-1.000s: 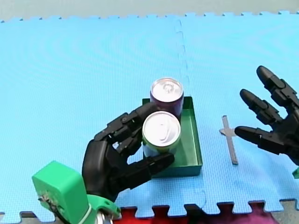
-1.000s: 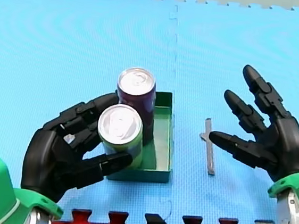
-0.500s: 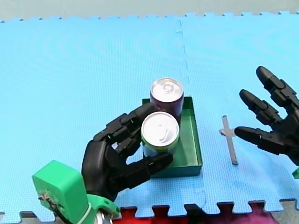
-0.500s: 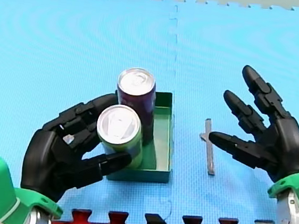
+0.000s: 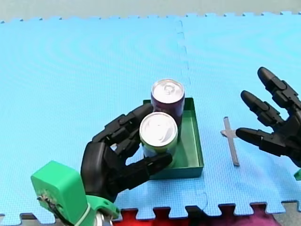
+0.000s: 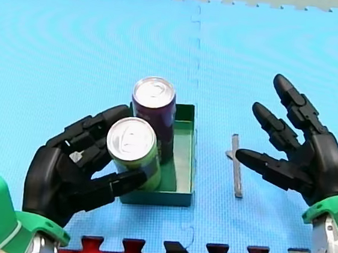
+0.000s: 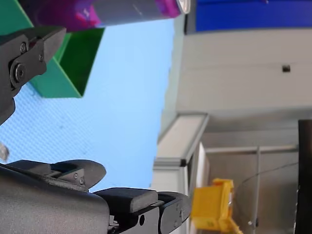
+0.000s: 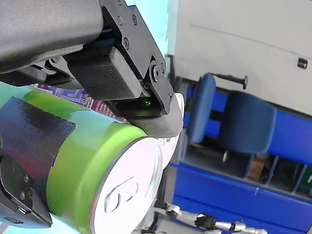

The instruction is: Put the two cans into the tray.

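Note:
A green can (image 5: 159,128) stands upright at the near-left corner of the green tray (image 5: 193,143), with my left hand (image 5: 151,137) shut on it, fingers behind and thumb in front. Whether its base touches the tray floor is hidden. The second wrist view shows the same green can (image 8: 97,165) held between the fingers (image 8: 112,78). A purple can (image 5: 168,91) stands upright at the tray's far end, just behind the green one, and also appears in the first wrist view as the purple can (image 7: 122,9). My right hand (image 5: 249,110) is over the mat to the right of the tray.
A thin grey strip (image 5: 230,141) lies on the blue foam mat (image 5: 94,70) between the tray and my right hand. The mat's jigsaw front edge (image 5: 188,211) runs close below the tray, with red floor beyond it.
My left hand has shifted the green can a little to the left. The purple can, the tray and my right hand have stayed put.

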